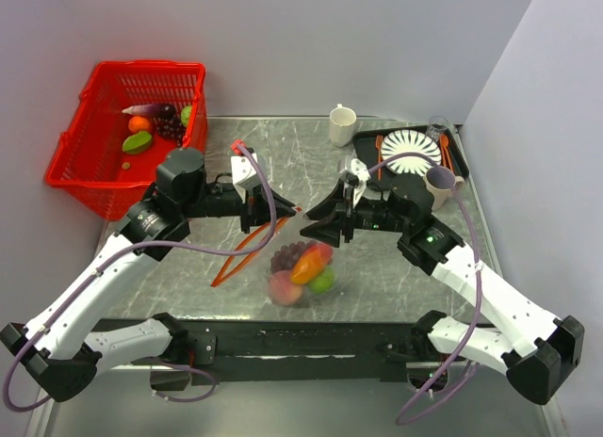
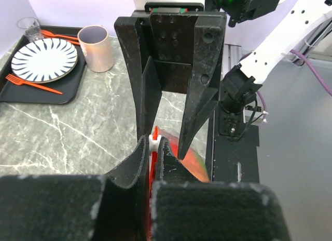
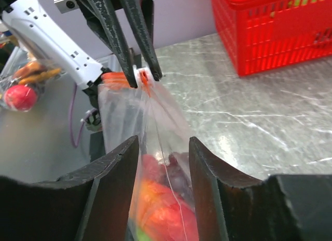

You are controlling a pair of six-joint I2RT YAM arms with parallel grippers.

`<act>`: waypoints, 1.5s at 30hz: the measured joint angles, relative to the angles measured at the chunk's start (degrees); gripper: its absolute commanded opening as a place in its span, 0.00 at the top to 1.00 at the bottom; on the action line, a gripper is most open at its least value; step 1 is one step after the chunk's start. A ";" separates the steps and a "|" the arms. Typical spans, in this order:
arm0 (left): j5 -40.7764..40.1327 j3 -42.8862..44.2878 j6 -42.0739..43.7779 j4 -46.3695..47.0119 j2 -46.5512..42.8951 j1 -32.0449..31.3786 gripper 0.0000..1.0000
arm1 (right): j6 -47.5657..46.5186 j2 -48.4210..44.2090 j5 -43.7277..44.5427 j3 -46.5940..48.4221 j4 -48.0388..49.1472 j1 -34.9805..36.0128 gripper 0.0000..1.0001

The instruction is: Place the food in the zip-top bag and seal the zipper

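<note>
Where my two arms meet over the near middle of the grey marbled table (image 1: pixel 311 164), the first item is the small clear plastic zip-top bag (image 3: pixel 166 114). It is lifted by one end of its mouth, with its loaded bottom low by the tabletop.

Contents: toy food (image 1: pixel 303 267), namely a peach-coloured ball, an orange-red piece, a green one and dark grapes, all bunched at the bottom.

The bag's thin red-orange zipper (image 3: pixel 118 77) has its long axis on a diagonal in the overhead view. It runs from the raised end down toward the table's near-left, and two strands show, slightly apart.

My left gripper (image 3: pixel 144 77) has its fingers pressed together on the raised end of that strip, at a small white slider (image 2: pixel 154 141). My right gripper (image 3: pixel 163 145) faces it with fingers spread, one on either side of the clear film; I cannot tell whether they touch it.

Farther back, right:
- a pinkish cup (image 2: pixel 96 48)
- beside it, a black tray (image 2: pixel 31 93) carrying a striped plate (image 2: pixel 44 58), orange forks (image 2: pixel 31 84) and a clear glass (image 2: pixel 30 28)
- a white mug (image 1: pixel 342 124)

Far left: a red mesh plastic basket (image 1: pixel 104 173) holding more produce (image 1: pixel 141 136).
</note>
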 measured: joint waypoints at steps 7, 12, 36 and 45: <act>0.96 -0.15 -1.22 -0.09 0.00 0.00 0.99 | 0.90 0.94 -1.44 0.79 1.33 0.48 0.52; 1.14 -0.59 -1.70 0.00 0.00 0.00 0.99 | 1.64 0.94 -1.81 1.25 2.93 0.52 0.61; 2.34 -2.86 -5.07 1.25 -0.92 0.00 0.99 | 6.25 1.86 -4.96 2.32 5.73 0.52 1.00; -0.44 -5.01 -6.56 4.00 -1.27 0.00 0.99 | 6.40 1.42 -0.26 2.51 3.28 0.52 1.00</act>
